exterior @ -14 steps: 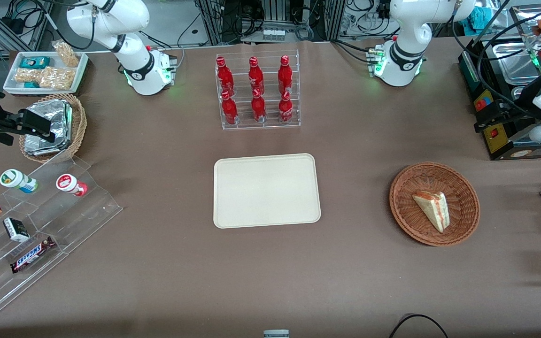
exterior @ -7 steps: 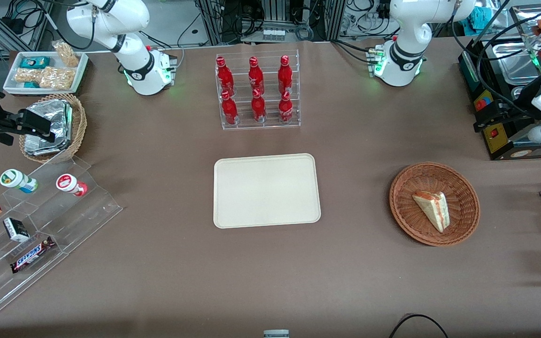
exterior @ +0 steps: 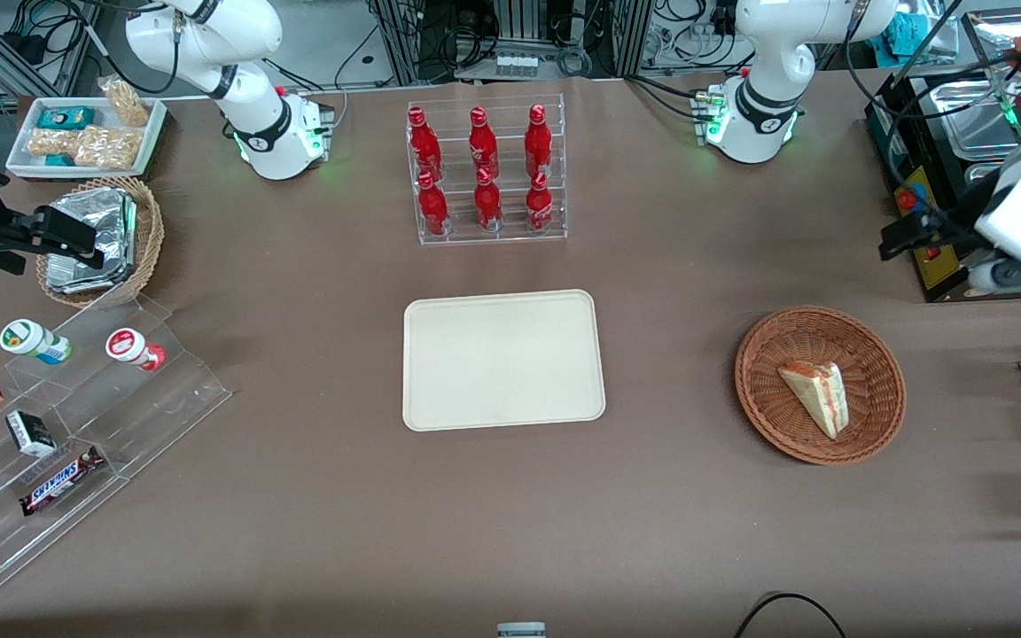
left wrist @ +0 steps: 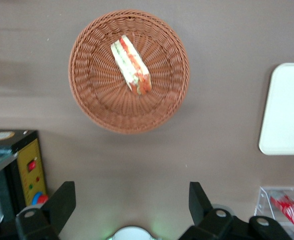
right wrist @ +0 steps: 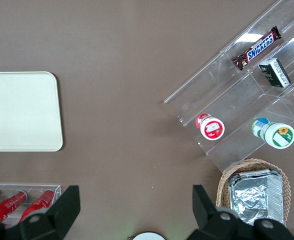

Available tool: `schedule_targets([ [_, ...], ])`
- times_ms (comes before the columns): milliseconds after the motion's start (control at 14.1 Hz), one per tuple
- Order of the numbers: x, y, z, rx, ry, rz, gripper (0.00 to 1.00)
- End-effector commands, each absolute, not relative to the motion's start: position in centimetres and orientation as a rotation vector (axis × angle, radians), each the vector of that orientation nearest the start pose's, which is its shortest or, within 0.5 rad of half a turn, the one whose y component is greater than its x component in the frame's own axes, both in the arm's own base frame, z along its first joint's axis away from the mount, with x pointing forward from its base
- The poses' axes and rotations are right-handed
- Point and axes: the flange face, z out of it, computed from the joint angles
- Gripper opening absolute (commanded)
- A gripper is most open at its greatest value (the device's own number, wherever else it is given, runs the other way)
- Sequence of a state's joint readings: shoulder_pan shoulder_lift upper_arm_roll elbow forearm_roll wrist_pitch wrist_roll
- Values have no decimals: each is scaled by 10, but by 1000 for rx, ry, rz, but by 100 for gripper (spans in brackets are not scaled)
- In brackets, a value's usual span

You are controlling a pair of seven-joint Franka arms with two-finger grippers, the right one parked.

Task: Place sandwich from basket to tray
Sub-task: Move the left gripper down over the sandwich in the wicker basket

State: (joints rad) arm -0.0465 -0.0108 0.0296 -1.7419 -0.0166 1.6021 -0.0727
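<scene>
Sandwich (left wrist: 131, 65) lies in basket (left wrist: 89, 97), well apart from spread-open, empty end effector (left wrist: 132, 207).

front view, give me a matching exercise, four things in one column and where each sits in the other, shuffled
Things:
1. sandwich
2. tray
3. gripper
4. cola bottles

Places:
A. in a clear tiered rack, farther from the front camera than the cream tray
B. lying in the reddish-brown wicker basket
C. open, raised above the table near the yellow control box
D. bare, on the table between rack and front camera

Pairs: 1-B, 2-D, 3-C, 4-A
</scene>
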Motion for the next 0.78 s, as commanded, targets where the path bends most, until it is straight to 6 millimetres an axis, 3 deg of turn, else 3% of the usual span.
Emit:
schedule_targets([
  [0,545,-9,489,-3150,-99,139,100],
  [141,548,-9,439,-3153,-114,81,100],
  [354,551,-7,381,-3158,-153,-22,100],
  [495,557,2,353,-3139,-338,-13,100],
  [707,566,3,329,-3090,-652,-37,100],
])
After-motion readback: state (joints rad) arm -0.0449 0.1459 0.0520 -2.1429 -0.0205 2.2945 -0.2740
